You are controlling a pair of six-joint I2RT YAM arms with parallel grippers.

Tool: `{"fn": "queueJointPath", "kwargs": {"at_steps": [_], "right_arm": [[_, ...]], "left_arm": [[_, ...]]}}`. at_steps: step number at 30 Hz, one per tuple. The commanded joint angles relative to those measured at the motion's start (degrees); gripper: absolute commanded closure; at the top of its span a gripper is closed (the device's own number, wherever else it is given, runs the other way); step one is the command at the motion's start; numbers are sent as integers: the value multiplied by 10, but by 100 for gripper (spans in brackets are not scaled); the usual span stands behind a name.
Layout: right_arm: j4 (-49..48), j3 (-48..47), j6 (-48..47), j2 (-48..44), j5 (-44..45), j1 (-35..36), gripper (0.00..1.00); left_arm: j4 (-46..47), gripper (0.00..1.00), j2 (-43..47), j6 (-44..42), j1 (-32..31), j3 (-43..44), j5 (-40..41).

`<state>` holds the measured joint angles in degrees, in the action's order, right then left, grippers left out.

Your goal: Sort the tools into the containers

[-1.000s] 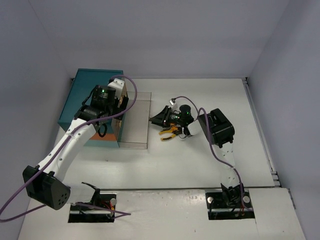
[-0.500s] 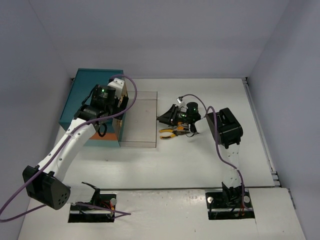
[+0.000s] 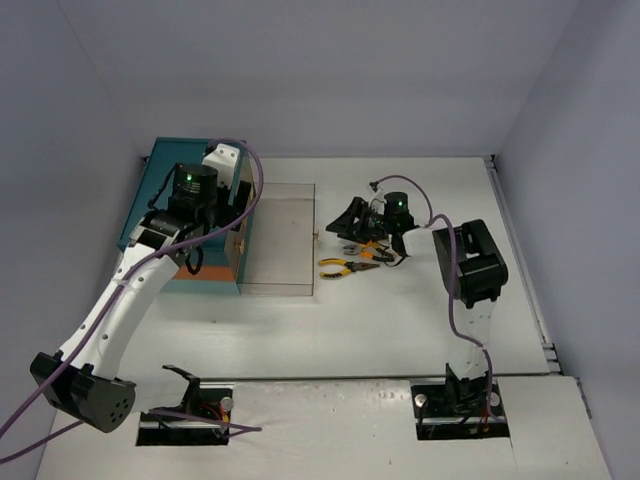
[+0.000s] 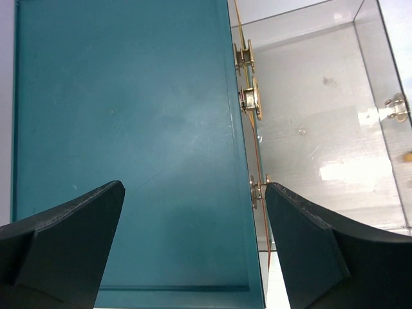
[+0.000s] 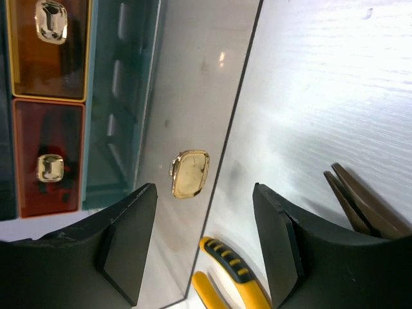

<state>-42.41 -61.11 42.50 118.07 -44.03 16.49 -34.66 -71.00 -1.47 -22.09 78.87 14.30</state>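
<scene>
1. Yellow-handled pliers (image 3: 336, 268): flat on the table (image 3: 400, 330), outside the drawer. In the wrist view, grips low in the gap of the right gripper (image 5: 205, 188). Second pair (image 3: 366, 250) just beside, nearer the wrist, with grey tips out past one finger. Neither sorted; no tool seen in any drawer.
2. Clear drawer (image 3: 280, 240): drawn out of the teal chest (image 3: 140, 200). Brass knob (image 5: 190, 174) between the right fingertips, closer to one, touching neither. Probably left open as the drop place for the pliers close by.
3. Right fingers (image 5: 129, 238): parted to a middling gap, gripping nothing. Reads as a let-go after a pull on the knob.
4. Left gripper (image 4: 193, 193): spread wide over the chest's teal top, nothing between the fingers. Row of small knobs (image 4: 250, 98) ahead of the gap, toward one finger. Likely posted there to steady the chest during the pull, though no contact visible.
5. Against a second ago:
   - Drawer further out.
   - Right gripper then tight at the drawer front, partly over the pliers; now backed away from the chest, with the pliers uncovered.
   - Left wrist shifted slightly back across the chest top; fingers equally wide.
</scene>
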Motion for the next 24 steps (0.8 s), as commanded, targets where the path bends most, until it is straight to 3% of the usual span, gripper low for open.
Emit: {"fn": "queueJointPath", "kwargs": {"at_steps": [1,4,11,18,24], "right_arm": [[217,-85,-215,-115,97,-8,42],[325,-102,-301,-150,174,-12,43],[441,-75,-416,-207,316,-13,51],[461,-13,-446,-240,356,19,62],[462,4,-492,-225,411,74,64]], "left_arm": [[1,11,26,4,-3,33,-11],[-2,11,37,5,-2,32,-20],[-11,11,53,9,-3,16,-39],[-25,11,72,6,-5,-4,-49],[-31,11,91,5,-6,-22,-52]]}}
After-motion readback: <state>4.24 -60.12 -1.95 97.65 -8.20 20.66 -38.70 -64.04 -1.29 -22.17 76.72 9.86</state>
